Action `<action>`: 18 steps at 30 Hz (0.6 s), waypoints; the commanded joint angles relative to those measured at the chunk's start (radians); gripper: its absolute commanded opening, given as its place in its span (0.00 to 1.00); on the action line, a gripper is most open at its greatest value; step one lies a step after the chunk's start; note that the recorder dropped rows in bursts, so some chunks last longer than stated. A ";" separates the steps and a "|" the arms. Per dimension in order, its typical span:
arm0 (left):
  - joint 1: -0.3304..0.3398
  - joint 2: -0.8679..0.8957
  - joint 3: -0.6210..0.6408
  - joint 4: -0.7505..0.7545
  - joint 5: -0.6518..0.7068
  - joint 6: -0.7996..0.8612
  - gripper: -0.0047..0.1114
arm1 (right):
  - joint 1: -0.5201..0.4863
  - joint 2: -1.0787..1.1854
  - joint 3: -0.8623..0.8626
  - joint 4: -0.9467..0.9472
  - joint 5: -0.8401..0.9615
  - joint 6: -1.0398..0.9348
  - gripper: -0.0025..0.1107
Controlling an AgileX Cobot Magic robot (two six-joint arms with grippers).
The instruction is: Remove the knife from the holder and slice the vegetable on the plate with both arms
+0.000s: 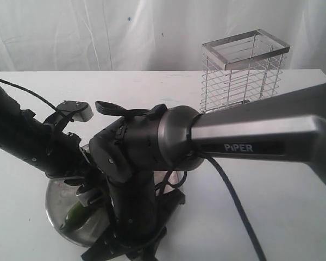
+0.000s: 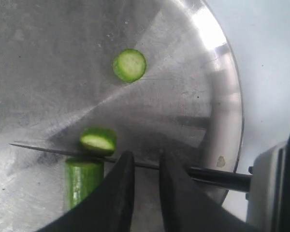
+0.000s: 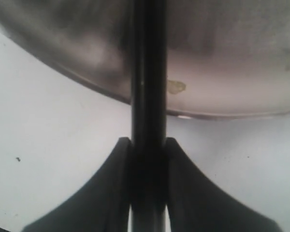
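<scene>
**A:** How far along is the slicing?

**B:** Well under way. The right gripper [image 3: 148,154] pinches the slim black knife [image 2: 63,152] by its handle; its blade lies across the round brushed-steel plate [image 2: 222,96], between the glossy green vegetable [image 2: 82,181] and a fresh slice [image 2: 98,140]. Another round slice [image 2: 129,65] lies apart. Most of the vegetable remains uncut. The left gripper's [image 2: 145,176] fingers stand slightly parted, just beside the vegetable, gripping nothing.

**A:** And beyond?

**B:** A white table [image 1: 271,206], the silvery wire holder [image 1: 243,68] standing without the knife, then a white cloth backdrop [image 1: 98,32].
</scene>
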 commanded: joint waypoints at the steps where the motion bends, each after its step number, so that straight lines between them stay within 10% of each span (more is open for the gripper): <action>1: -0.001 -0.009 0.008 -0.018 0.028 -0.008 0.26 | 0.003 0.008 -0.021 -0.013 0.003 -0.013 0.02; 18: -0.003 0.044 0.008 -0.016 0.052 -0.023 0.26 | -0.023 0.008 -0.021 -0.002 0.007 -0.018 0.02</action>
